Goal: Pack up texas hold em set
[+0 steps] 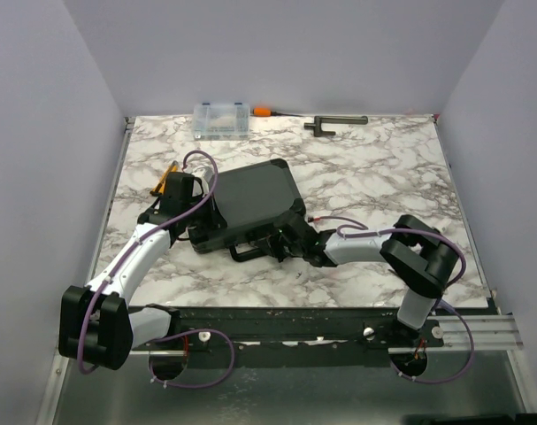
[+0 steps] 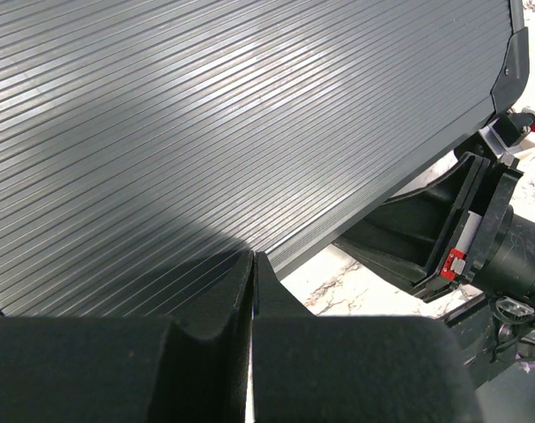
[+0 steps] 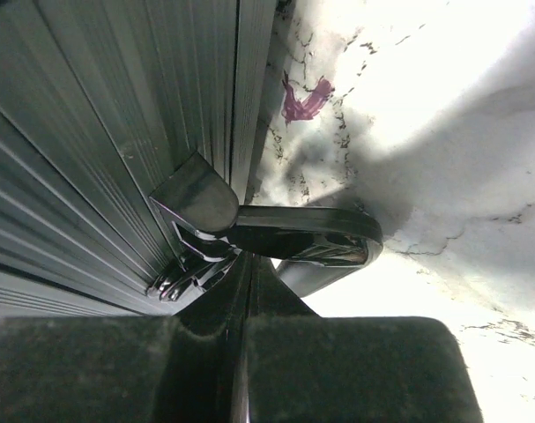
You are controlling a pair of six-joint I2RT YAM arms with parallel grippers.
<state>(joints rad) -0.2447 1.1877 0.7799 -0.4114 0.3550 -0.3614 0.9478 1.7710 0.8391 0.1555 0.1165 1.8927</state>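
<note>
Centre frame from overhead, the black case [image 1: 255, 199] closed and askew on the marble table [image 1: 365, 177], left gripper [image 1: 202, 232] at its lower-left corner, right gripper [image 1: 281, 243] at the front handle [image 1: 241, 252], both pincers pressed together on nothing; along the top edge, a clear organizer box [image 1: 221, 119], an orange-handled tool [image 1: 264, 112] and a dark tool [image 1: 334, 122]. Only from the left wrist, the ribbed lid [image 2: 205, 115] filling the frame, with a red tag [image 2: 455, 262] on the opposite gripper at right. Only from the right wrist, a chrome latch [image 3: 196, 198] beside the handle and a purple mark [image 3: 302, 99] on the marble, upper middle.
</note>
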